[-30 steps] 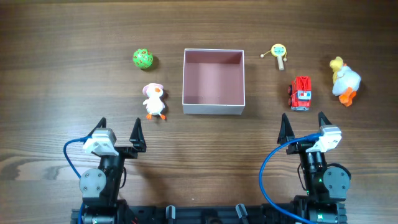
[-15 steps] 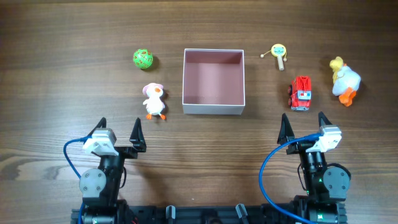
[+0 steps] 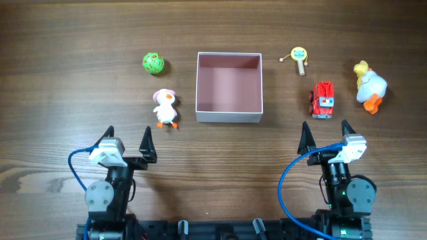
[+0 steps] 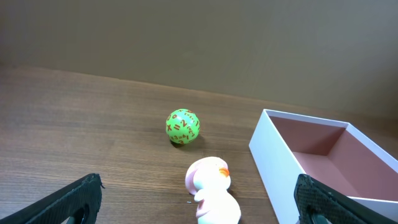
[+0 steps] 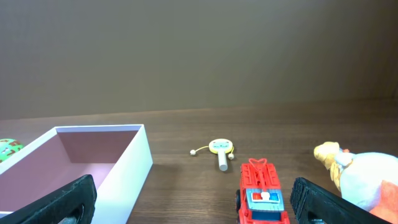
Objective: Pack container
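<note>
Container far beyond left hand, right hand

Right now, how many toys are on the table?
5: green ball and small duck left of the container; rattle, fire truck and big duck right of it. None seem hidden.

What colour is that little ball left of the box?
The ball is bright green with orange markings, clearest in the left wrist view.
</note>
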